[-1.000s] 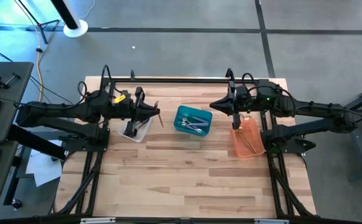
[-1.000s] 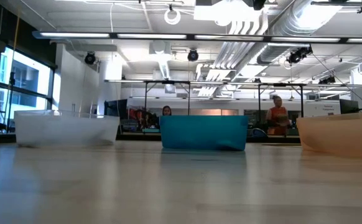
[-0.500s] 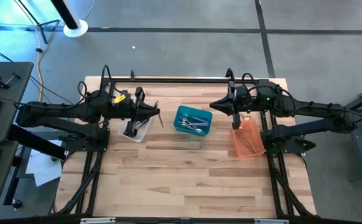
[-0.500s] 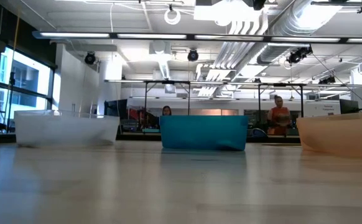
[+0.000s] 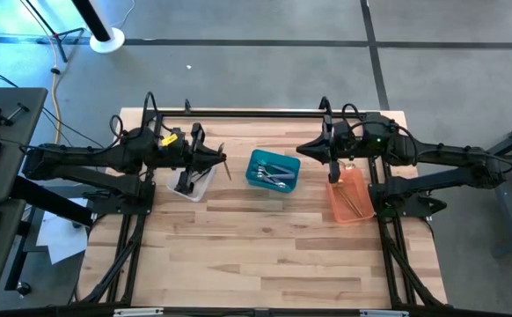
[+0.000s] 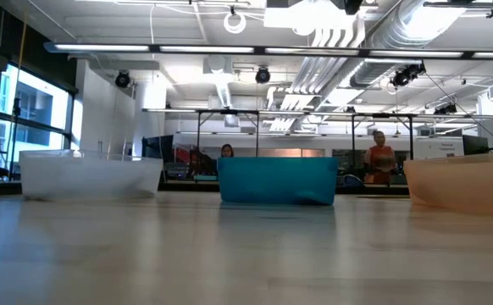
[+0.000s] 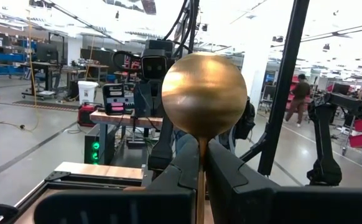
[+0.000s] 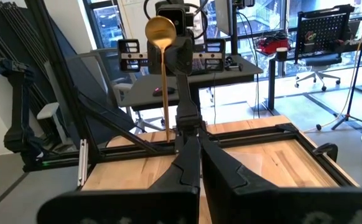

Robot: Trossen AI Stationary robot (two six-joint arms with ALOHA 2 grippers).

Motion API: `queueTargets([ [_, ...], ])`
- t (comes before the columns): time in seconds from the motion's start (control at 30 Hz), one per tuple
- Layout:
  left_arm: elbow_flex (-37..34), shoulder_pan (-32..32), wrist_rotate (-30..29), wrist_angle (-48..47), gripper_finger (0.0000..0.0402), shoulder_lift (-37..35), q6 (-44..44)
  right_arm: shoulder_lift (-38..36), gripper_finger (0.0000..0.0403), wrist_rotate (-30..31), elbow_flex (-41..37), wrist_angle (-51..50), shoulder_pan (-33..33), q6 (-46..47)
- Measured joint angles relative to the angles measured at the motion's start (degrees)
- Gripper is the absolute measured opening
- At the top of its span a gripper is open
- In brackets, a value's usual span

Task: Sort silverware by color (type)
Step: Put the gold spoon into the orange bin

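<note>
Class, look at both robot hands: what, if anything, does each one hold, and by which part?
The left hand grips a gold spoon by its handle, bowl up. The right hand holds nothing.

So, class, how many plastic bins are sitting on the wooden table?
3. The clear bin sits under the left arm, the teal bin in the middle, and the orange bin under the right arm. The low view shows the same three in a row.
</note>
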Motion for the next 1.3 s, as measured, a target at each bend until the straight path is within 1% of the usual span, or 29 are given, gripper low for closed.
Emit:
queueTargets([
  [1.17, 0.02, 0.07, 0.00, 0.02, 0.0000, 0.00, -0.09, 0.01, 0.0000, 1.64, 0.00, -1.20, 0.00, 0.02],
  [1.3, 0.02, 0.07, 0.00, 1.86, 0.0000, 0.34, 0.91, 0.96, 0.0000, 1.63, 0.00, -0.03, 0.00, 0.57],
])
